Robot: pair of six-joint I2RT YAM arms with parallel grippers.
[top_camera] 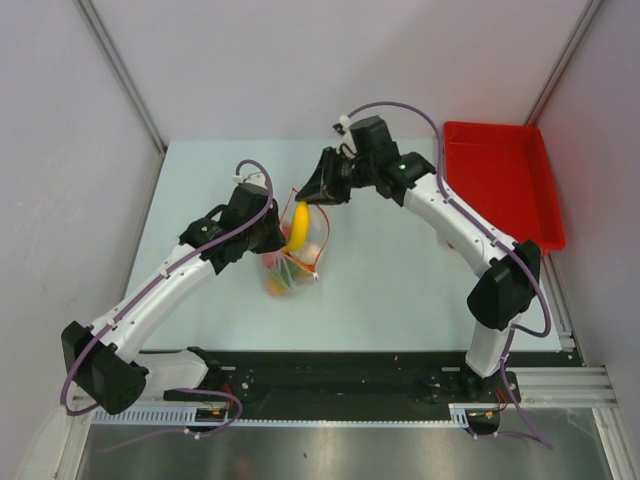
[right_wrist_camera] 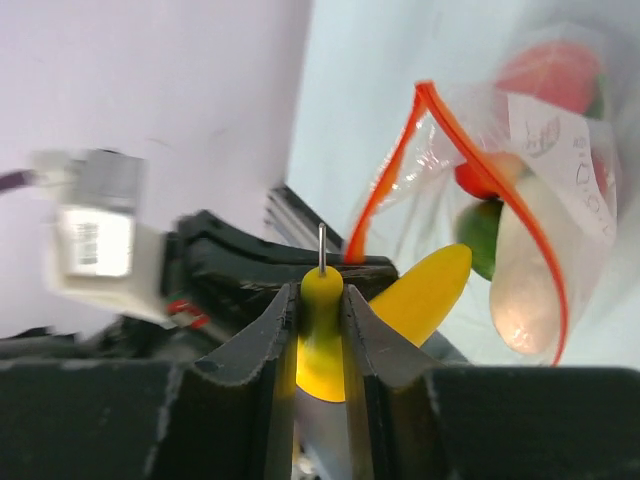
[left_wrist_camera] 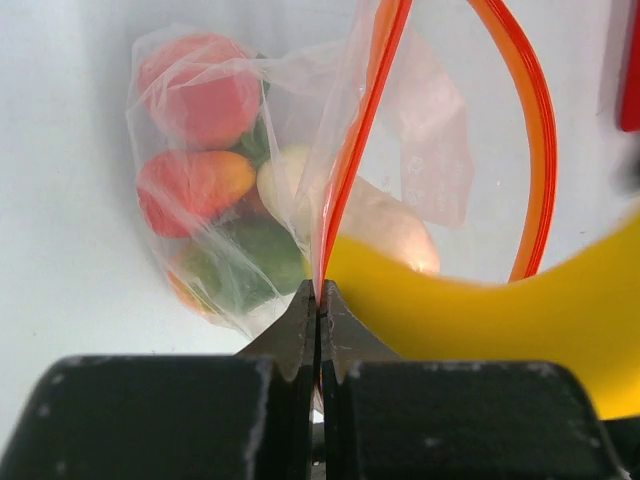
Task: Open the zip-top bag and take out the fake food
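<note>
We are pinching the zip-top bag [left_wrist_camera: 210,250] over the table [top_camera: 400,270] by its red-orange zip strip [left_wrist_camera: 345,180], left end effector [left_wrist_camera: 319,292] clenched on thin, slippery, crinkly film. Our right end effector [right_wrist_camera: 320,295] is grasping the light, rigid yellow piece [right_wrist_camera: 420,290] by its stem end at the mouth; other fake food [left_wrist_camera: 195,185] is lying inside.

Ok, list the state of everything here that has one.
zip-top bag, open, rim pinched.
banana, gripped by its stem end, at the bag's mouth.
other fake food, inside the bag.
left gripper, shut on the bag's zip strip.
right gripper, shut on the banana.
</note>
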